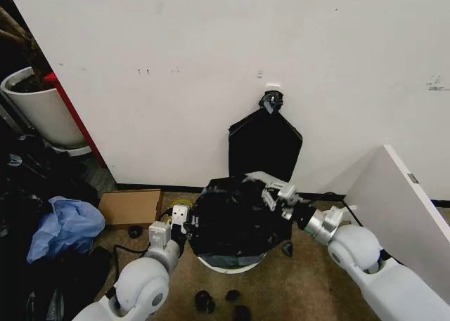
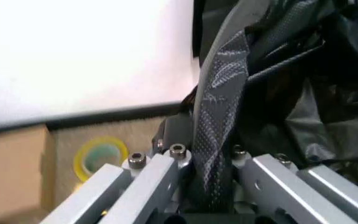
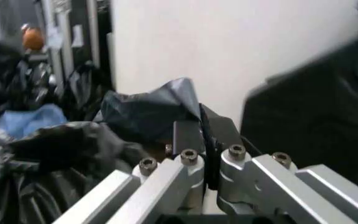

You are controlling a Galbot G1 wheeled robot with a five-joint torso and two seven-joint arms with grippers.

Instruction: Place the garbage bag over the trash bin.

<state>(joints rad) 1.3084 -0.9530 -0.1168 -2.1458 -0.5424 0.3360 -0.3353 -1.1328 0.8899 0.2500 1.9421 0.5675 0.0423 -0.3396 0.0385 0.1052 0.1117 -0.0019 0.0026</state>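
Black garbage bag [image 1: 235, 219] draped the trash bin [image 1: 228, 264], left gripper [image 1: 184, 221] and right gripper [image 1: 269, 192] each clenched on its plastic.

The garbage bag [image 1: 235, 219] is showing as thin, crinkly black plastic with a glossy sheen, and it is covering the smooth white plastic trash bin [image 1: 228, 264]. Both the left gripper [image 1: 184, 224] and the right gripper [image 1: 271, 192] are looking like matt, brushed silver metal with dark screws. Just beyond the left gripper, brown cardboard [image 1: 129, 206] is lying flat and dull.
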